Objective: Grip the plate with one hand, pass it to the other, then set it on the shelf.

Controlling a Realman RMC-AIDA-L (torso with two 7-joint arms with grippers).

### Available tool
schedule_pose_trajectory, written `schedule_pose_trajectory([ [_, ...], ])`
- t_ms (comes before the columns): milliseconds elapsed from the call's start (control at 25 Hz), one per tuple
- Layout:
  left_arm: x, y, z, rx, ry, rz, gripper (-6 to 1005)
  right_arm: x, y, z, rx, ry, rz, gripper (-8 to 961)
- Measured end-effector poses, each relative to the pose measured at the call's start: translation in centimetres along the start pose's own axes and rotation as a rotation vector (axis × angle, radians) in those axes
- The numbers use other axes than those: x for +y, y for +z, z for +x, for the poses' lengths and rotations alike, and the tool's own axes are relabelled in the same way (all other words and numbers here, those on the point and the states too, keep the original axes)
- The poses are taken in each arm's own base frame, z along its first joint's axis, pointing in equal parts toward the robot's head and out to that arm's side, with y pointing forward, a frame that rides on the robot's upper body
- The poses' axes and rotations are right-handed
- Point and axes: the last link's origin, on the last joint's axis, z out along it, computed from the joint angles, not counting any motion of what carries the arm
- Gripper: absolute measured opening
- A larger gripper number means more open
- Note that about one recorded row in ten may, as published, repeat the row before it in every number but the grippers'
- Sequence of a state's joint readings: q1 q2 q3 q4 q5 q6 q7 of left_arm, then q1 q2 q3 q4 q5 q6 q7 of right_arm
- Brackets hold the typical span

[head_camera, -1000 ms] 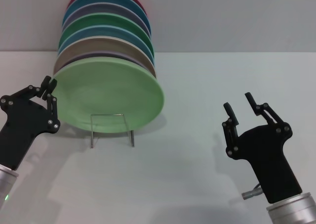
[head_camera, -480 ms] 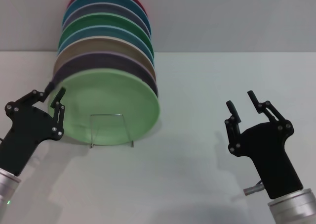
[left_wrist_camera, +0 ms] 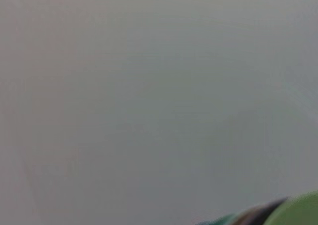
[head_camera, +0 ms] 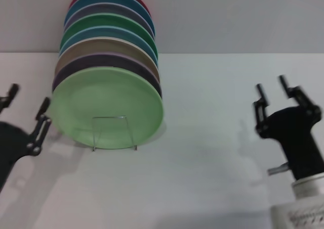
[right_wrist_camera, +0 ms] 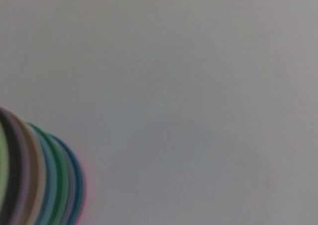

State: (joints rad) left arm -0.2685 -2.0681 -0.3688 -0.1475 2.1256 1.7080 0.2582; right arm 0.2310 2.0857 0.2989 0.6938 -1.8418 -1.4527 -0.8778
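The pale mint-green plate stands on edge at the front of the row, leaning back on the plates behind it, in the wire shelf. My left gripper is open and empty, just left of the plate's rim and apart from it. My right gripper is open and empty, far to the right above the table. A sliver of the plate's rim shows in the left wrist view and in the right wrist view.
Several other plates stand in a row behind the mint one, among them dark purple, tan, teal, darker green and red. They also show edge-on in the right wrist view. The white table runs back to a grey wall.
My left gripper opened, came off the plate's left rim and drew back to the left. The plate settled slightly on the shelf. My right gripper moved to the right and farther away.
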Motion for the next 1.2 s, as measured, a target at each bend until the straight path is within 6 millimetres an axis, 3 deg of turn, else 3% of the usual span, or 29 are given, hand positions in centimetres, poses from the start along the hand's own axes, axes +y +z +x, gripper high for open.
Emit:
schedule_pose_trajectory([
  [80, -0.3, -1.2, 0.6, 0.012, -0.065, 0.073, 461, -1.5, 0.9, 1.0, 0.006, 0.065, 0.04, 458],
  [200, -1.1, -1.3, 0.5, 0.007, -0.153, 0.148, 539, -2.4, 1.4, 1.7, 0.002, 0.115, 0.054, 463],
  [400, -2.8, -0.5, -1.1, -0.041, -0.436, 0.244, 715, -4.2, 2.7, 3.0, -0.02, 0.239, 0.055, 471],
  [640, -2.8, 0.5, -2.0, -0.08, -0.516, 0.263, 830, -6.2, 3.9, 3.8, -0.065, 0.366, 0.034, 481],
  [920, -2.7, 1.4, -2.4, -0.097, -0.525, 0.282, 821, -7.1, 5.0, 4.4, -0.067, 0.331, 0.015, 493],
  [1040, -3.0, 1.4, -2.4, -0.095, -0.524, 0.296, 816, -7.1, 5.2, 4.3, -0.069, 0.329, 0.015, 661],
  [1200, -3.2, 1.7, -2.3, -0.087, -0.507, 0.3, 815, -7.2, 5.3, 4.3, -0.07, 0.326, 0.016, 661],
])
